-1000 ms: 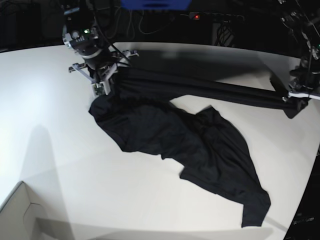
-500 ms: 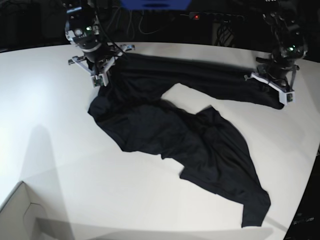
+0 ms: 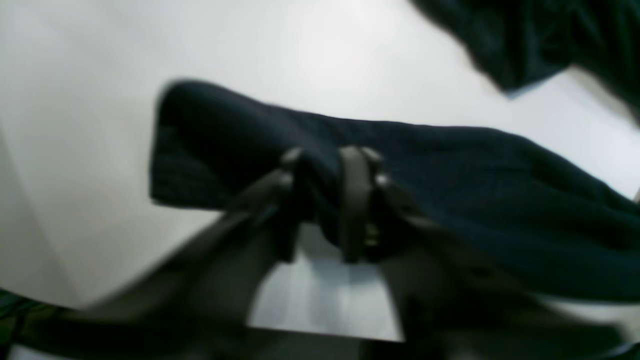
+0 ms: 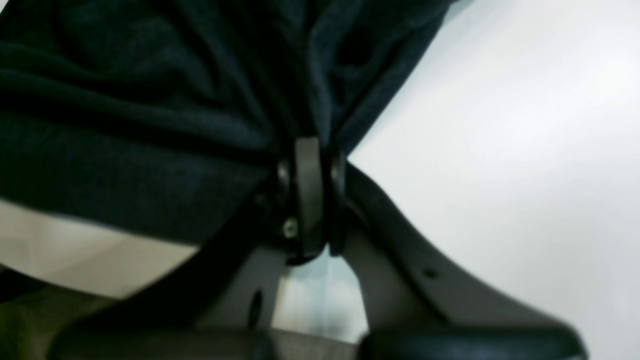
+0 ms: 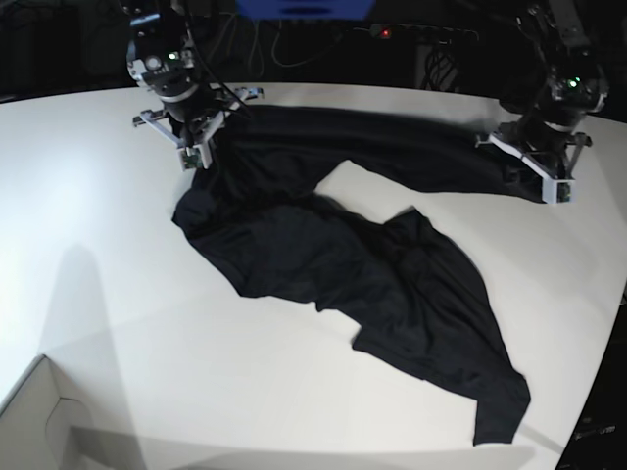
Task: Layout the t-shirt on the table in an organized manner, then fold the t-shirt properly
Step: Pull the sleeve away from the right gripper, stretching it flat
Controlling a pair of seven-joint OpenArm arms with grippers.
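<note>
Black long-sleeved thin-fabric t-shirt (image 5: 362,269) sprawls rumpled across the smooth white table (image 5: 88,225), one sleeve drawn along the frame's top so it lies straight, the right gripper (image 5: 196,147) clamped on cloth upper left, the left gripper (image 5: 534,166) upper right, jaws slightly apart around the cuff
</note>
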